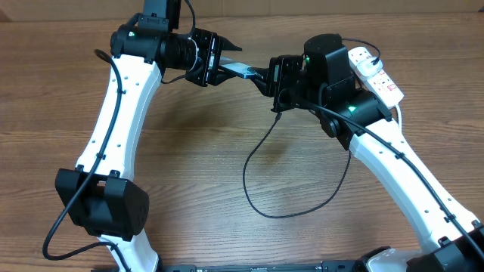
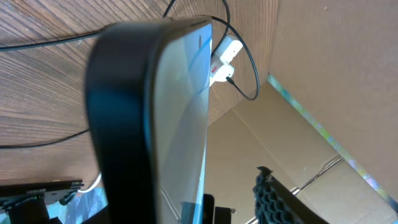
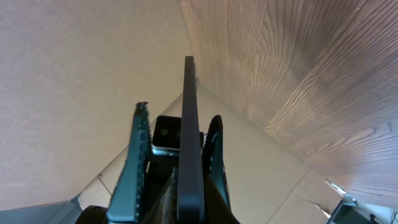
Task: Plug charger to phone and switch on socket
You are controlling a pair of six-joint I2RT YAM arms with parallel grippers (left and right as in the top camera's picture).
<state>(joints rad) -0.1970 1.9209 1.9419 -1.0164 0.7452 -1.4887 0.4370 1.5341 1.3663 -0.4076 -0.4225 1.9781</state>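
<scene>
While phone [image 1: 240, 70] runs lengthwise between left end effector [image 1: 234, 60] (spread) and right end effector [image 1: 271, 75] (grip untellable), charger [image 1: 257, 204] end hidden under right, nearer arm.

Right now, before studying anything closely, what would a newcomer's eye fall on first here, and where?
The turquoise phone, raised off the table at the far middle between the left tool and right tool. Below them the thin black charger sweeps a wide loop across the wooden table. The white socket with red switches lies far right, behind the right arm.
</scene>
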